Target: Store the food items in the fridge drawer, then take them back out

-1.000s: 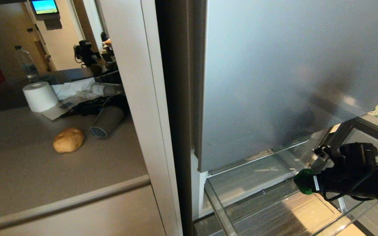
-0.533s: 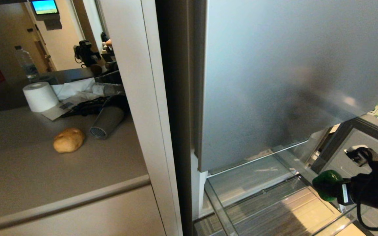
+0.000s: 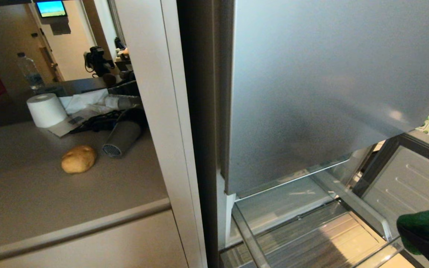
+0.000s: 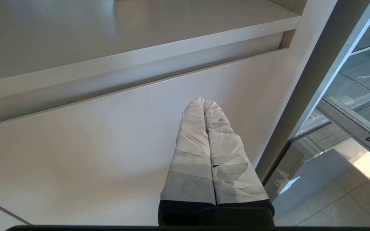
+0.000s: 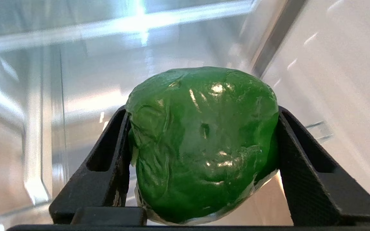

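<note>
The green bell pepper sits between the black fingers of my right gripper, which is shut on it. In the head view the pepper hangs at the lower right, by the right end of the pulled-out see-through fridge drawer, whose ribbed floor is bare. On the grey counter to the left lies the tan potato. My left gripper is shut with nothing in it, its white-wrapped fingers pointing at the beige cabinet front under the counter.
The silver-blue fridge door panel hangs above the drawer. A white paper roll, a grey cylinder, dark cables and a water bottle stand behind the potato. A beige side panel separates counter and fridge.
My right gripper, still shut on the pepper, has drawn back from over the drawer's right side toward the lower right corner of the head view; most of the arm has left that view.
</note>
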